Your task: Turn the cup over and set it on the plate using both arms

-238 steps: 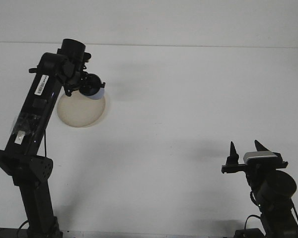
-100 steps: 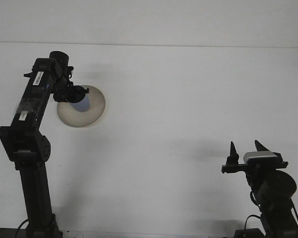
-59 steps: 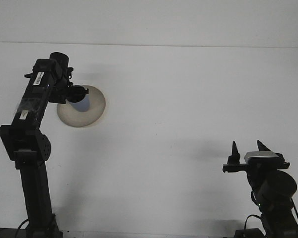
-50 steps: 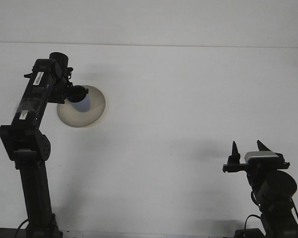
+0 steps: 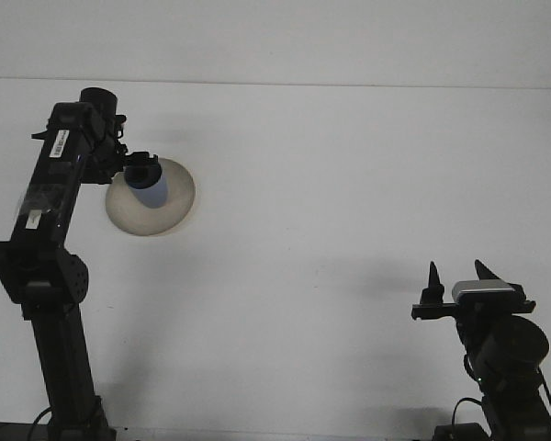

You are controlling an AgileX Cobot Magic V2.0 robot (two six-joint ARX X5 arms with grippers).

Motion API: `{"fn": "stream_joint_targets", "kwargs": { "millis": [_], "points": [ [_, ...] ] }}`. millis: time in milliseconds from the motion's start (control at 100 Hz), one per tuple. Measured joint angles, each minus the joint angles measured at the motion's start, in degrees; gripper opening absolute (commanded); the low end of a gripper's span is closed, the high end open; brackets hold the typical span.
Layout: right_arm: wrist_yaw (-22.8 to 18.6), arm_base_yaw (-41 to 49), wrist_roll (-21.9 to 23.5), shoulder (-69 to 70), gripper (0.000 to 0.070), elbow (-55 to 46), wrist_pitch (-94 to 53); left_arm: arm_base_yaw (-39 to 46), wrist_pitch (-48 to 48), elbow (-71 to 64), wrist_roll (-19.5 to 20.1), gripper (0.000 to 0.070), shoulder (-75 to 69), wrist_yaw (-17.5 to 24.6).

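Note:
A light blue cup [image 5: 151, 192] stands on the beige round plate [image 5: 173, 209] at the left of the white table. My left gripper [image 5: 136, 165] sits at the cup's upper left with its dark fingertips by the cup's top; it looks open, and the cup rests on the plate by itself. At the lower right my right gripper [image 5: 456, 277] points up and away from me. It is open, with nothing between its two pointed fingers, and it is far from the cup and the plate.
The white table [image 5: 331, 184] ends at a far edge near the top of the view. The left arm's black column [image 5: 60, 322] rises along the left side.
The left arm carried the cup down onto the plate, then opened and moved slightly to the left while the cup stayed put. The right gripper has barely moved.

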Motion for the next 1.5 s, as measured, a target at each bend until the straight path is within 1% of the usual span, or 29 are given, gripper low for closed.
{"fn": "stream_joint_targets", "kwargs": {
  "millis": [370, 520, 610, 790, 910, 1050, 1190, 1500],
  "points": [
    [0.0, 0.0, 0.0, 0.0, 0.0511, 0.0, 0.0, 0.5, -2.1, 0.0, -0.3, 0.0432, -13.6, 0.0],
    [0.0, 0.0, 0.0, 0.0, 0.0511, 0.0, 0.0, -0.3, -2.5, 0.0, -0.6, 0.0428, -20.2, 2.5],
    [0.0, 0.0, 0.0, 0.0, 0.0511, 0.0, 0.0, -1.3, -2.5, -0.1, -0.6, 0.0428, -23.6, 2.6],
    [0.0, 0.0, 0.0, 0.0, 0.0511, 0.0, 0.0, -3.5, -1.9, -5.8, -0.6, 0.0428, -30.7, 2.6],
    [0.0, 0.0, 0.0, 0.0, 0.0511, 0.0, 0.0, -5.3, 2.4, -14.0, -0.6, 0.0428, -37.2, 2.6],
    [0.0, 0.0, 0.0, 0.0, 0.0511, 0.0, 0.0, -6.6, 10.1, -28.2, -0.8, 0.0428, -48.4, 2.6],
    [0.0, 0.0, 0.0, 0.0, 0.0511, 0.0, 0.0, -6.8, 19.4, -44.7, -1.5, 0.0428, -60.8, 2.6],
    [0.0, 0.0, 0.0, 0.0, 0.0511, 0.0, 0.0, -6.8, 42.4, -78.2, -1.1, 0.0428, -85.9, 2.6]
  ]
}}
